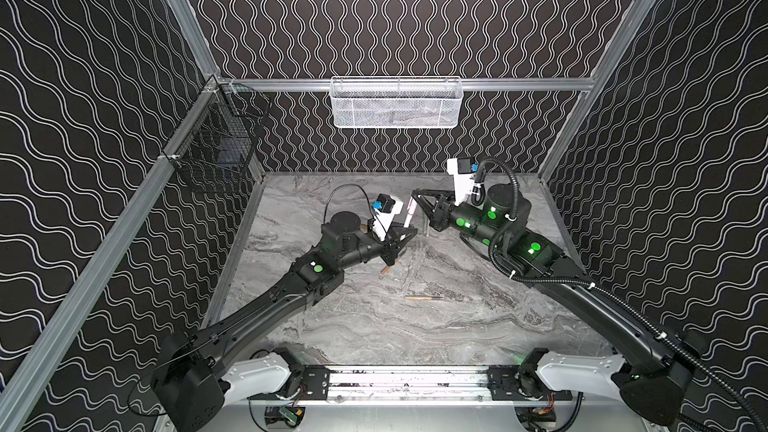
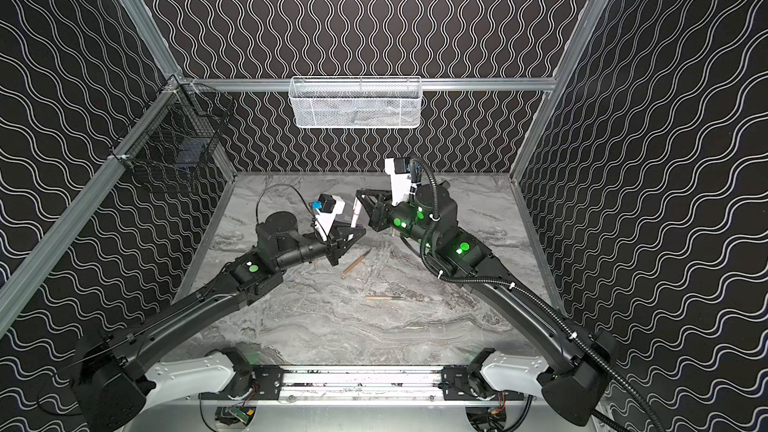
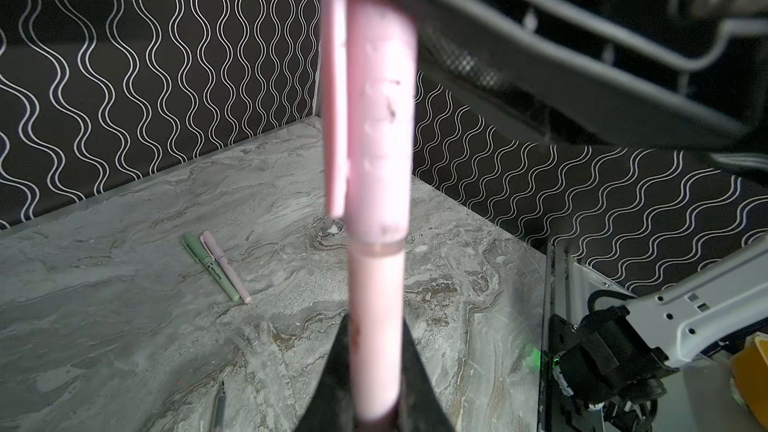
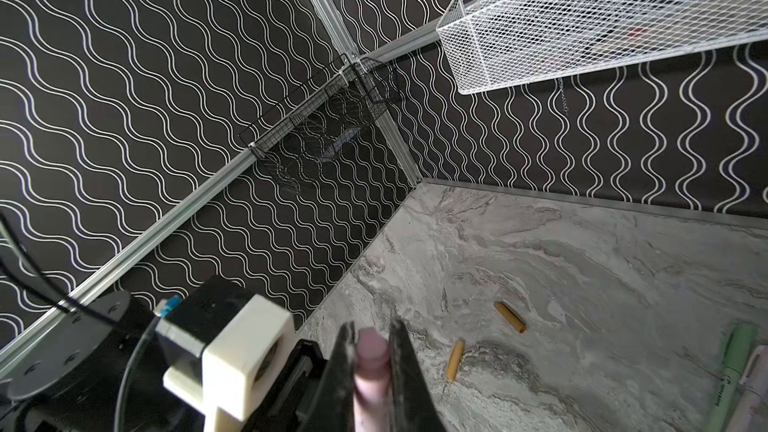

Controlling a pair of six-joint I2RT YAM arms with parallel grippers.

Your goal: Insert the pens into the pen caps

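A pale pink pen hangs in the air above the back middle of the table, between my two grippers. My left gripper is shut on its barrel. A pink pen cap covers the pen's far end, so the tip is hidden. My right gripper is shut on that cap. In both top views the grippers meet at the pink pen. Two tan pens lie uncapped mid-table. Two tan pen caps lie near the left arm.
A capped green pen and a capped pink pen lie side by side under the right arm. A white mesh basket hangs on the back wall, and a black wire basket on the left wall.
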